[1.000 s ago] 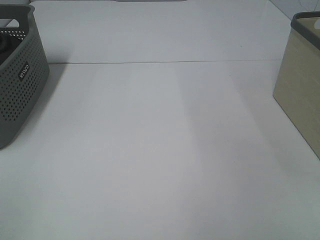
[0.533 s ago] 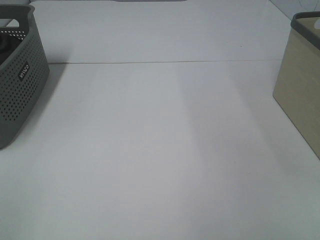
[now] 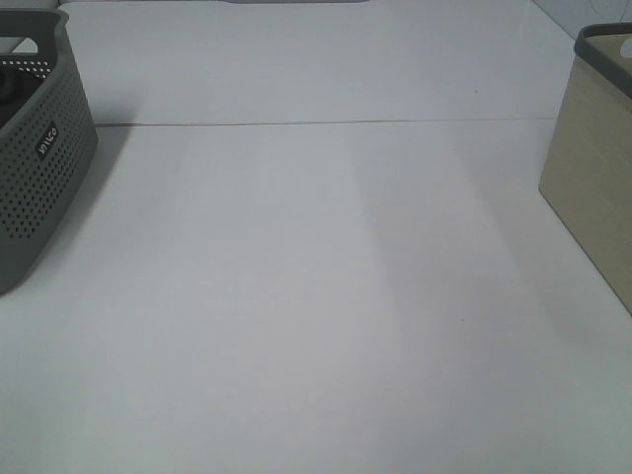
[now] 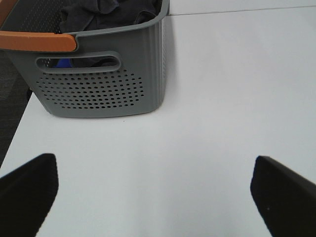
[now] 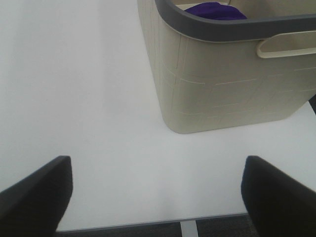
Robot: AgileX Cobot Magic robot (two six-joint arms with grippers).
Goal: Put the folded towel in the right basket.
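White tabletop [image 3: 326,296] stretches bare between our two baskets. Both our left gripper [image 4: 158,197] and right gripper [image 5: 155,197] hang spread wide, holding nothing. A purple cloth [image 5: 216,10], likely the folded towel, already lies inside the beige right basket [image 5: 222,84]; dark laundry [image 4: 106,12] fills the grey perforated basket [image 4: 98,84]. We judge the placing done, so we should hold clear of both rims.
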